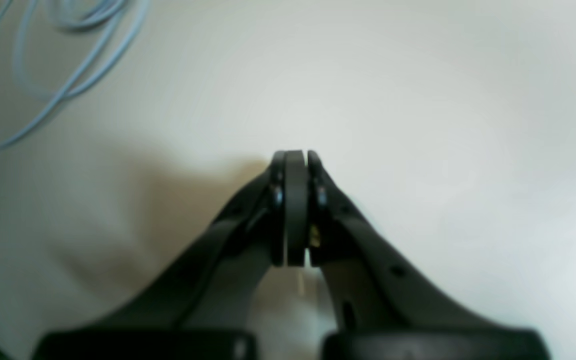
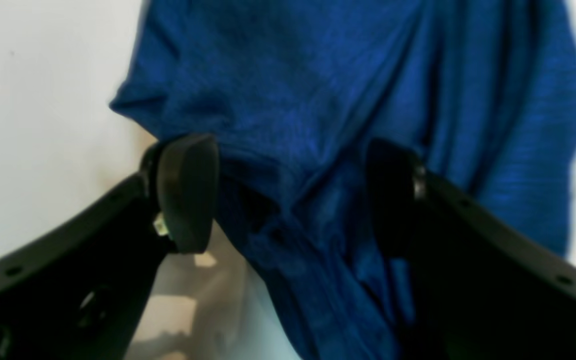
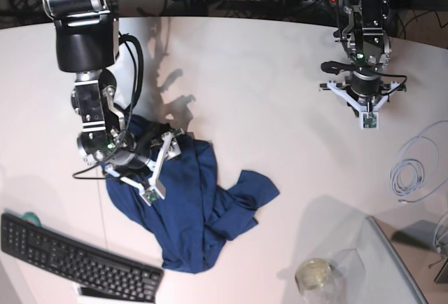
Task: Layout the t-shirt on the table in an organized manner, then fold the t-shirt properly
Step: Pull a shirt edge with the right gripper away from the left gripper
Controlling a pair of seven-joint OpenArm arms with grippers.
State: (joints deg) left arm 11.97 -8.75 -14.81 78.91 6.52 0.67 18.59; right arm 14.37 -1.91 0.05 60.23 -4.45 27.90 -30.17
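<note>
The right hand (image 2: pixel 293 195) is spread wide, its fingers (image 2: pixel 188 192) set either side of a bunched fold of the t-shirt (image 3: pixel 192 206) without clamping it. The left hand (image 1: pixel 295 160) is closed on nothing above the bare white surface (image 3: pixel 259 80). The crumpled navy shirt is seen between a black keyboard (image 3: pixel 73 255) and a light cable (image 3: pixel 409 167). No writing can be read.

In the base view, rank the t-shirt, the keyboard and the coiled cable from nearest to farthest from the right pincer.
1. The t-shirt: directly under the right pincer, which stands open over its bunched cloth.
2. The keyboard: at the table's near edge, below that pincer.
3. The coiled cable: far across the table, beyond the left pincer.
</note>
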